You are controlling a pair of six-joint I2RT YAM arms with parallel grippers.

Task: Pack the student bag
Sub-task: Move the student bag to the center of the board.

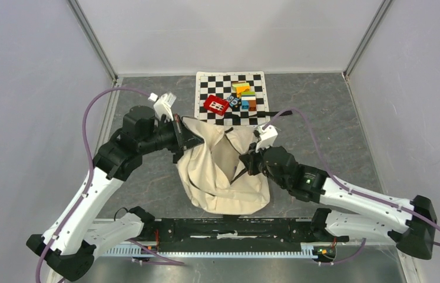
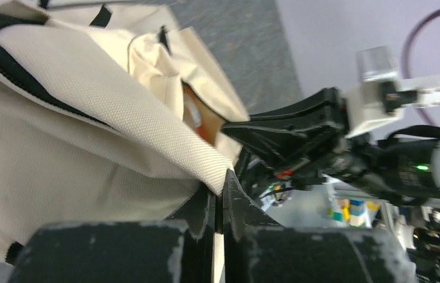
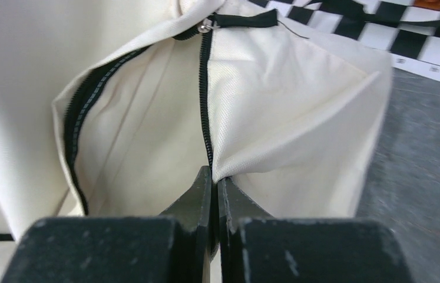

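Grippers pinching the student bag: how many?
2: left gripper shut on the opening edge of the student bag, left side; right gripper shut on the edge beside the zipper, right side.

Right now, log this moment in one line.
left gripper: shut on edge of cream fabric backpack with black zippers | right gripper: shut on its zipper edge | mouth: open | colourful blocks: on checkered mat, unpacked

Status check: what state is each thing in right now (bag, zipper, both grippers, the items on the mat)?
student bag: unzipped, mouth held apart by both grippers
zipper: open
left gripper: shut on the bag's rim
right gripper: shut on the fabric by the zipper
toy blocks: on the checkered mat, not yet packed
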